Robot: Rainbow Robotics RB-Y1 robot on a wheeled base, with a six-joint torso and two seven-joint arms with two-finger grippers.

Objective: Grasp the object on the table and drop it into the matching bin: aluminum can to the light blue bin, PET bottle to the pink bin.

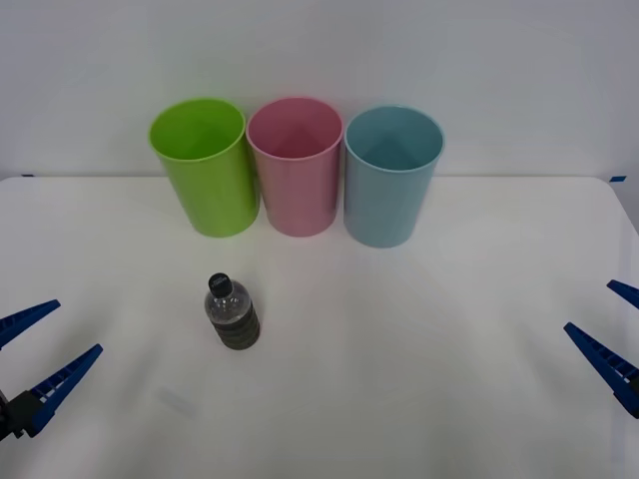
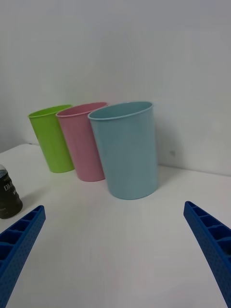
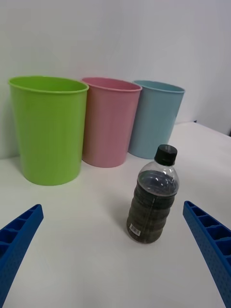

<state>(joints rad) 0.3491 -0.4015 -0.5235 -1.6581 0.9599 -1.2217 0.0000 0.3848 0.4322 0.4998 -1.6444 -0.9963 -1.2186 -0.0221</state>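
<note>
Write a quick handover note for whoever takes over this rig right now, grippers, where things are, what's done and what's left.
Left gripper: open, raised at the table's left edge, empty.
Right gripper: open, at the right edge, empty.
Bottle: upright on the table, in front of the green cup, nearer the left gripper.
Pink bin: middle of the row; light blue bin on its right.
Done: nothing.
Left: grasp the bottle, drop it in the pink bin.

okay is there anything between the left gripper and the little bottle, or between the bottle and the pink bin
Nothing visible blocks either path. The left gripper is open, with bare table between it and the upright PET bottle. The pink bin stands behind the bottle, flanked closely by the lime green cup and the light blue bin.
</note>
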